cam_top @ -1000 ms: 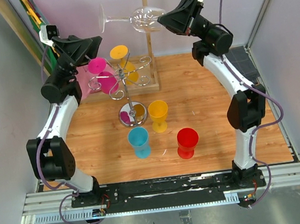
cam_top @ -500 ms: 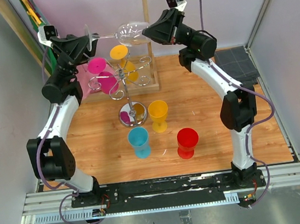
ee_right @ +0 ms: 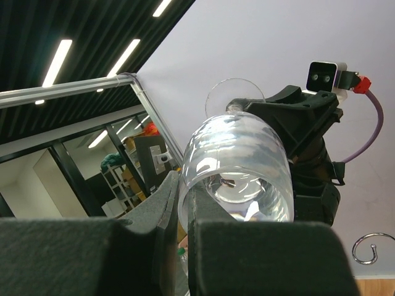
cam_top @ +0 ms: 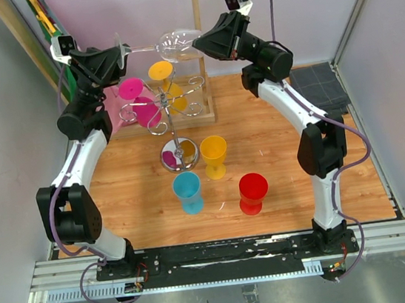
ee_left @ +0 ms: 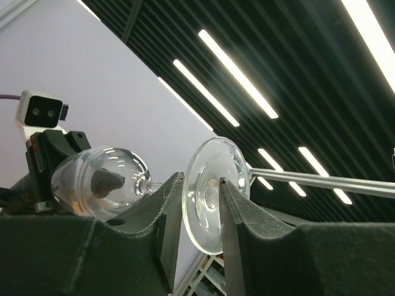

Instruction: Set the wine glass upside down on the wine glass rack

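Observation:
The clear wine glass lies on its side high above the table, spanning between both grippers. My right gripper is shut on the bowl's rim, one finger inside the bowl and one outside. My left gripper straddles the glass's round foot. Its fingers stand on either side of the disc, close to it, with a narrow gap still showing. The silver wire wine glass rack stands below on its shiny round base.
Pink and yellow plastic goblets hang on the rack's arms. A yellow goblet, a blue one and a red one stand on the wooden table. A wooden post rises behind the rack. A dark cloth lies at right.
The right arm carried the glass leftward until its foot came between the left fingers. Since then the left jaws have narrowed around the foot; the arms have stayed still.

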{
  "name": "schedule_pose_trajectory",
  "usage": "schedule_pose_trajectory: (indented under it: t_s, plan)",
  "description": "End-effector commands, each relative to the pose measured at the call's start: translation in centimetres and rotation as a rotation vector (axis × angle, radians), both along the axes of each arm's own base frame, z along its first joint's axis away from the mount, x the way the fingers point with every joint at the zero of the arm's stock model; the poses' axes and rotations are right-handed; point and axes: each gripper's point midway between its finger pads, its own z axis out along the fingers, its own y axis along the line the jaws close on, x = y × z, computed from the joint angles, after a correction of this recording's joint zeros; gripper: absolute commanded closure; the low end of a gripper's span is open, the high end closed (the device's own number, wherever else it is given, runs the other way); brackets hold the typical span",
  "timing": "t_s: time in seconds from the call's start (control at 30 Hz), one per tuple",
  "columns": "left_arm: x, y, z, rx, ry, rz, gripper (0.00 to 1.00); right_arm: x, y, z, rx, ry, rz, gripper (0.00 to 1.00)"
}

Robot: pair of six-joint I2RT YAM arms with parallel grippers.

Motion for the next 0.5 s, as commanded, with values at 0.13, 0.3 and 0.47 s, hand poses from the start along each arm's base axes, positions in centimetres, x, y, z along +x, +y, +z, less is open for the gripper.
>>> schedule_pose_trajectory:
  t_s: [0.13, 0.3, 0.47]
  plan:
    - [-5.1, 0.5, 0.2, -0.027, -0.082, -0.186, 0.64, -1.8, -1.1, 2.2, 0.076, -0.098, -0.006, 0.99]
    - [-5.2, 0.4, 0.2, -0.023, -0.083, -0.187, 0.64, -1.6, -1.3, 2.3, 0.077, -0.101, -0.012, 0.99]
    - [-5.2, 0.5, 0.2, -0.024, -0.085, -0.187, 0.7, -1.3, -1.8, 2.3, 0.073, -0.103, -0.023, 0.99]
